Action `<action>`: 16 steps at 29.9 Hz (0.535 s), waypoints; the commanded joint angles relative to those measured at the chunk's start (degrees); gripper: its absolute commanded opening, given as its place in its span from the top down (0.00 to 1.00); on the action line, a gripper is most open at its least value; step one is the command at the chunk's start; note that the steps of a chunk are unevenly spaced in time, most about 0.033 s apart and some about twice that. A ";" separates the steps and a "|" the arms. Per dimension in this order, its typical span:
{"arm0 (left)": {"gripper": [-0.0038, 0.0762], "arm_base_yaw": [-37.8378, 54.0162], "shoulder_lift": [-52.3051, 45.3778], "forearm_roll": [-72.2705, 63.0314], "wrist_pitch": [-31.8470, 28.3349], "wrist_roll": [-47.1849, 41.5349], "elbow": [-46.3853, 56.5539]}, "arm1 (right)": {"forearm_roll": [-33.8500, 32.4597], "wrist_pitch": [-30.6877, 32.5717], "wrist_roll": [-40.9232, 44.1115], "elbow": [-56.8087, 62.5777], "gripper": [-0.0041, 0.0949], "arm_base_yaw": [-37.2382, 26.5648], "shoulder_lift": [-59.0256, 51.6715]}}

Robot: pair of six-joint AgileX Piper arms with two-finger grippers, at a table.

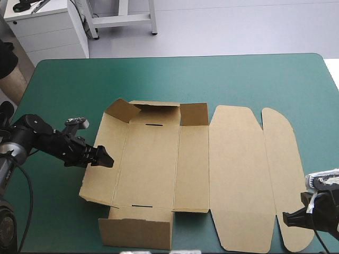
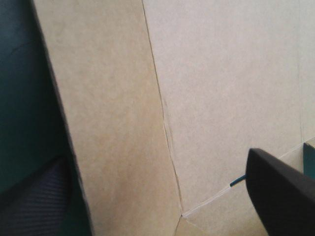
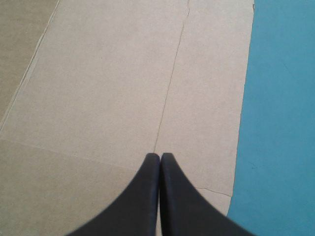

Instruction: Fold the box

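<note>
The left gripper, spread open and seemingly astride the raised side wall of the mostly flat brown box while the right gripper hovers clenched and empty over the lid, may buckle that wall if it pinches skewed.

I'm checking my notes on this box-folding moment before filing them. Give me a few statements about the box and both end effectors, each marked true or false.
1. The box lies wholly flat. False: walls at its left end are raised, and only the lid side lies flat.
2. The right end effector is shut. True.
3. The left end effector is open at the box's left wall. True.
4. The right end effector hovers over bare table cover, away from the box. False: it is over the lid's rounded flap.
</note>
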 commanded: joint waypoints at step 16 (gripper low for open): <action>0.13 -1.33 -1.19 -1.93 -2.55 -7.95 6.15 | -0.51 -2.75 -0.52 -1.36 0.98 -0.35 0.46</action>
